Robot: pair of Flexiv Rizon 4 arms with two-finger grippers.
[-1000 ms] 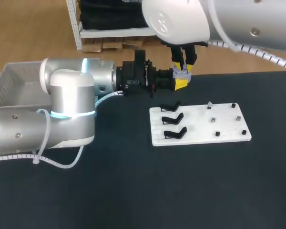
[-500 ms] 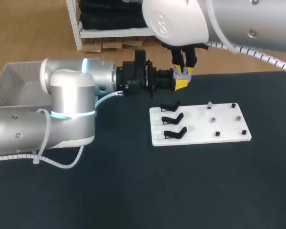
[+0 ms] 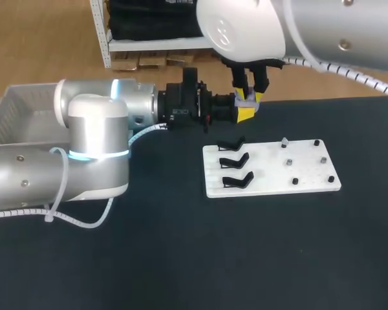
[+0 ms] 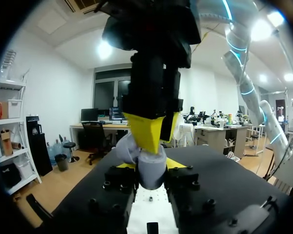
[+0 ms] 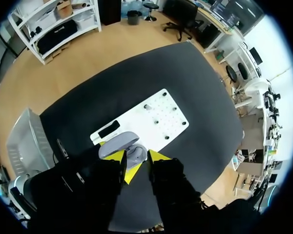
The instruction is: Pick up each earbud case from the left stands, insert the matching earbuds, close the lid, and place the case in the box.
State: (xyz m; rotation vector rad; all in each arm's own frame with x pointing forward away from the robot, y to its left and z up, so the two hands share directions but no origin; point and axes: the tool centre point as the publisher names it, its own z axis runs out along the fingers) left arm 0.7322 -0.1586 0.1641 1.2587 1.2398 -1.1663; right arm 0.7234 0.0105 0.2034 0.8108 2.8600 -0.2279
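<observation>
A lavender earbud case (image 3: 247,99) is held above the table's far edge, my left gripper (image 3: 244,112) shut on it from both sides. In the left wrist view the case (image 4: 150,168) sits between the left gripper's yellow tips (image 4: 149,165). My right gripper (image 3: 251,95) comes down from above onto the case, its yellow fingers (image 4: 144,134) a little apart. In the right wrist view the case (image 5: 136,155) with its raised lid (image 5: 118,143) lies just ahead of the right gripper (image 5: 136,162), whose fingers do not clamp it. Three black stands (image 3: 235,161) on the white board (image 3: 271,184) are bare.
Small pegs and dark earbud pieces (image 3: 288,161) dot the board's right half. A grey mesh box (image 3: 16,113) sits at the table's far left, behind my left arm. Black tabletop lies in front of the board.
My right gripper's fingers have spread slightly over the case, and the arm has barely moved. The left arm and the case have kept still.
</observation>
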